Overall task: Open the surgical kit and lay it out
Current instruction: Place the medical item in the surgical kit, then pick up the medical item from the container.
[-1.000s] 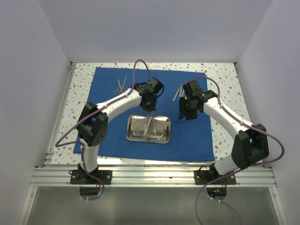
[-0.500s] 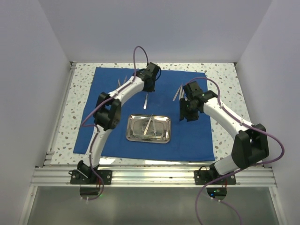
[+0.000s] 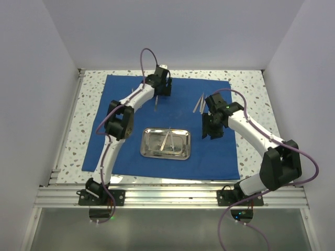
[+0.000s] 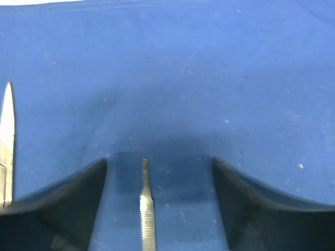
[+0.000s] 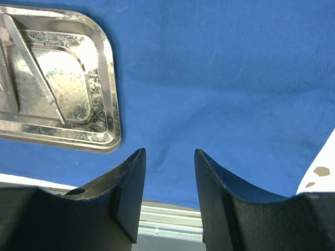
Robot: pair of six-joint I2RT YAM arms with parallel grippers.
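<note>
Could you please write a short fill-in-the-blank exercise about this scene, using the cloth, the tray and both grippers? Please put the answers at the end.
1. The tray lies on a cloth of ___ colour.
2. The left gripper has its jaws ___, with a thin instrument lying on the cloth between its fingers.
3. The right gripper hangs over the cloth beside the tray and holds ___.

Missing words: blue; open; nothing.
</note>
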